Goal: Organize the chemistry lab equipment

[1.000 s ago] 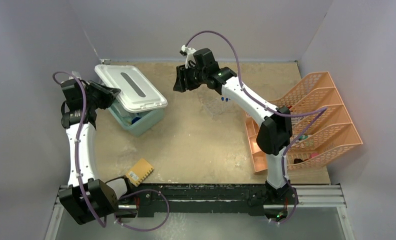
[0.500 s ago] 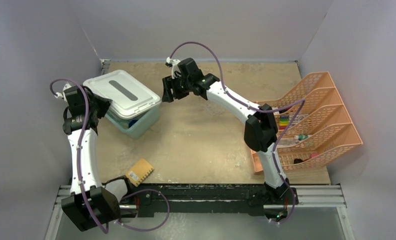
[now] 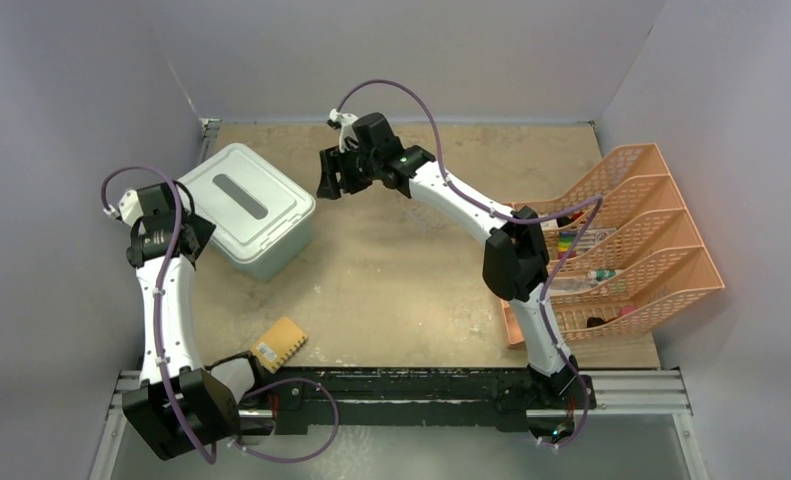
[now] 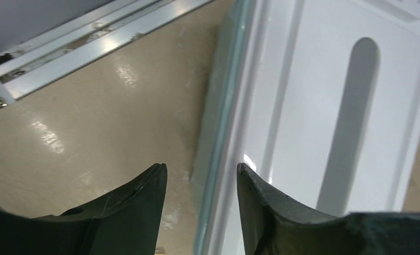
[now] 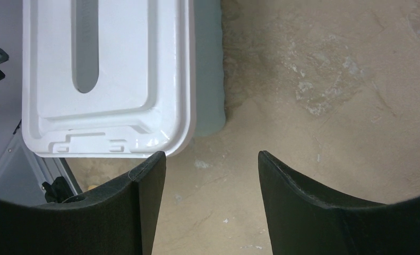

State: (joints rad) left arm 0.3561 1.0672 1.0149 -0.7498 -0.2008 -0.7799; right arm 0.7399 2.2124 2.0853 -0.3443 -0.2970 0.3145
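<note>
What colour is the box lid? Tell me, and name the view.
White lid, with a grey oblong slot, over a pale teal box; clearest in right wrist view.

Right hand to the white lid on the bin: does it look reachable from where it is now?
Probably yes. The right hand is open just off the white lid's corner, with only bare table between them and nothing on top of the lid.

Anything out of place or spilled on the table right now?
Nothing spilled or damaged. The yellow notebook lies alone near the table's front edge, by the left arm's base. The lidded box sits skewed to the table edges, white lid flat on it.
</note>
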